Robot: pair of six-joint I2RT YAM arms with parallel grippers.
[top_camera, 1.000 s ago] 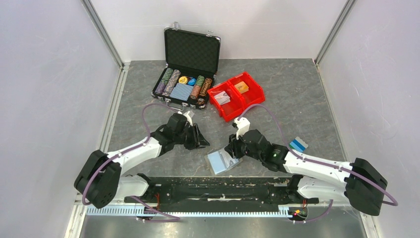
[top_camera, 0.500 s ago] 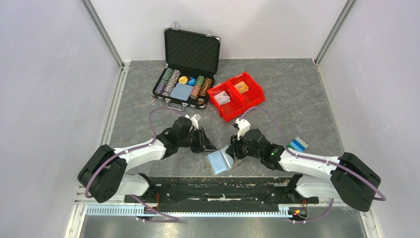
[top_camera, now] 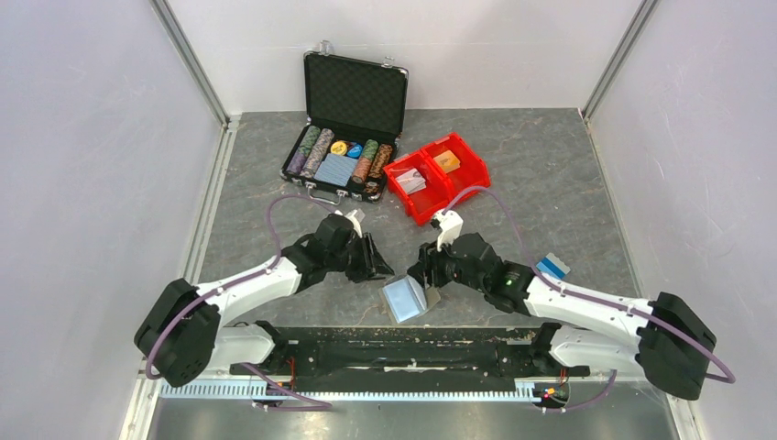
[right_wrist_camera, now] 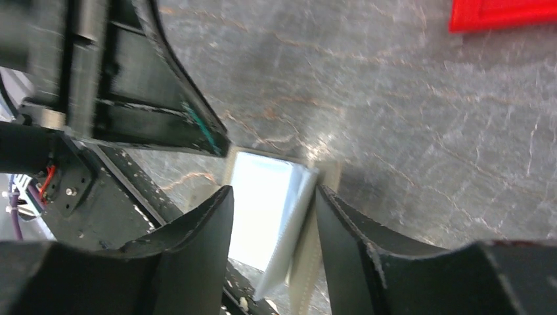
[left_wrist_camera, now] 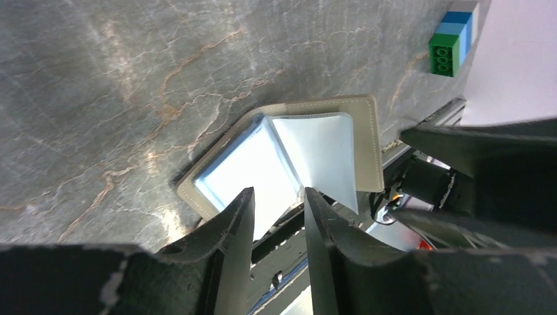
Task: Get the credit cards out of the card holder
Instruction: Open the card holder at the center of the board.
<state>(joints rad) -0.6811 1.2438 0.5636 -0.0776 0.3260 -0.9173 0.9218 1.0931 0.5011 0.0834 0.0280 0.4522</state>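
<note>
Two grippers flank the card holder (top_camera: 401, 300). It lies open on the grey marbled table (top_camera: 550, 183) close to the near edge, just ahead of the black base rail (top_camera: 394, 344) and roughly midway between the arms.

Card holder, appearance:
- It is a small, flat folding wallet.
- The outer cover (left_wrist_camera: 364, 141) is grey-beige with a stitched border.
- One half carries a light blue panel (left_wrist_camera: 243, 167); in the top view this is the left half.
- A translucent whitish sleeve leaf (left_wrist_camera: 322, 147) stands up from the fold and leans over the other half. In the right wrist view the leaf is on edge and tilted, next to the blue panel.

Left gripper (left_wrist_camera: 277, 195):
- The jaws are apart, and the blue panel shows through the gap between them. Nothing is clamped.
- In the top view the gripper sits just beyond the holder's far left corner. Contact with the holder cannot be told.

Right gripper (right_wrist_camera: 272, 197):
- The jaws are apart, with one finger to each side of the raised leaf.
- Whether either finger touches the leaf cannot be told.
- In the top view the gripper is over the holder's right half.

Other items:
- An open black case of poker chips (top_camera: 348, 137) and two red bins (top_camera: 438, 176) stand well apart from the holder, toward the far side.
- A small green and blue block (left_wrist_camera: 443, 56) lies off to the holder's right.
</note>
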